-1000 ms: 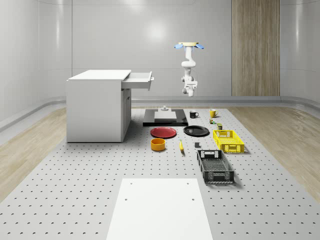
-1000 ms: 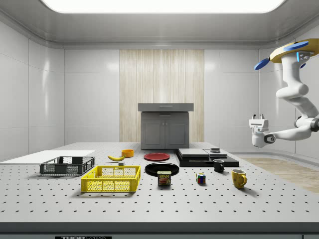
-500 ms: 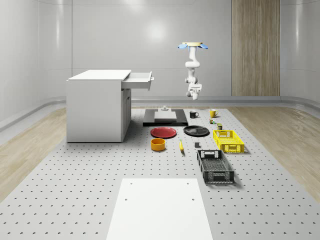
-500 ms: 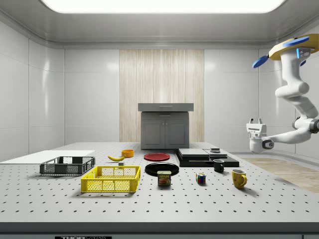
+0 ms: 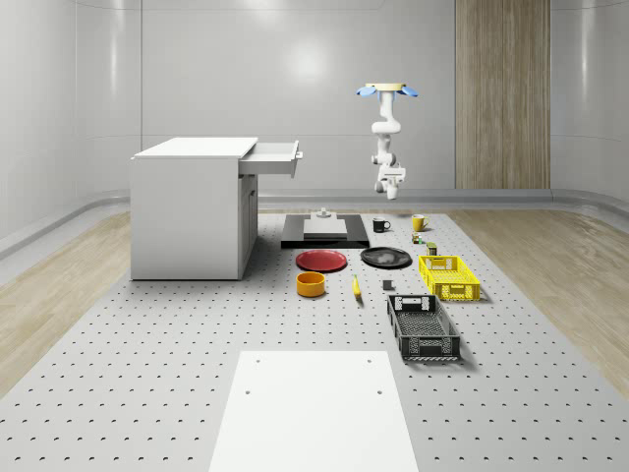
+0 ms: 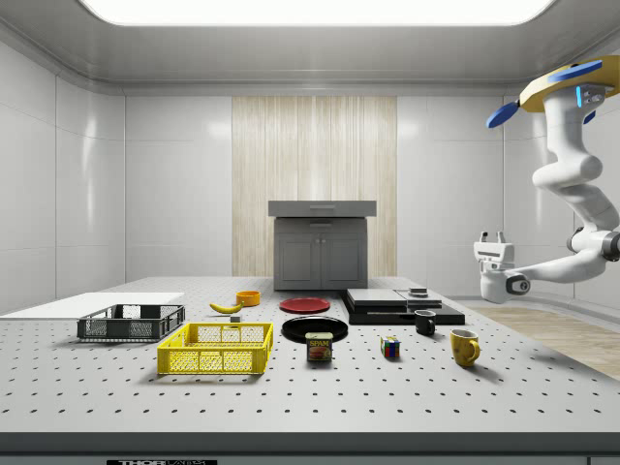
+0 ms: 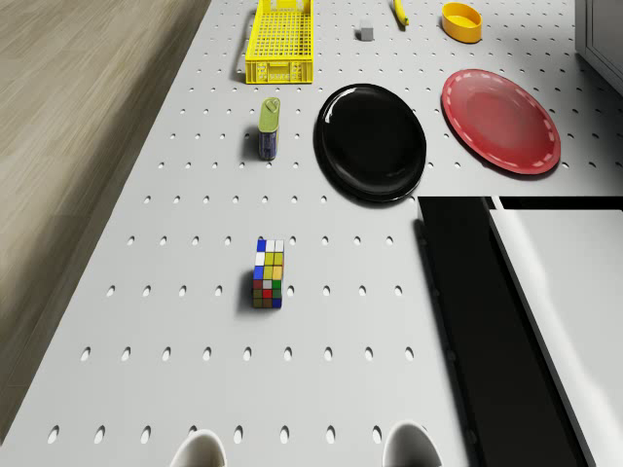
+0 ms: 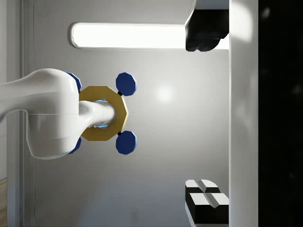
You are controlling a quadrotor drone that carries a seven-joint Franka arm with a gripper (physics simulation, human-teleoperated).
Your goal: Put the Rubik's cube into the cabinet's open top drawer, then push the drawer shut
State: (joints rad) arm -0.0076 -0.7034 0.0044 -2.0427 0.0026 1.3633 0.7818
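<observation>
The Rubik's cube (image 7: 269, 273) (image 6: 390, 347) (image 5: 417, 239) lies on the perforated table, between the yellow mug and a can. The grey cabinet (image 5: 192, 211) stands at the whole-scene view's left with its top drawer (image 5: 275, 157) pulled out. My drone (image 5: 392, 90) (image 6: 572, 82) hovers high over the table's far end, and the cube lies below it. The arm hangs down and bends, and the gripper (image 6: 490, 235) (image 8: 189, 118) points up toward the drone. It is open, holds nothing, and is well above the cube.
Near the cube are a can (image 7: 270, 126), a black plate (image 7: 370, 141), a red plate (image 7: 499, 119), a yellow mug (image 6: 464, 347), a black mug (image 6: 424, 323) and a black slab (image 7: 487, 321). A yellow crate (image 5: 449, 276) and a black crate (image 5: 423, 326) sit nearer the front.
The drone and arm have shifted toward the whole-scene view's right. In the side view the hand has moved a little left and lower. The cube has not moved.
</observation>
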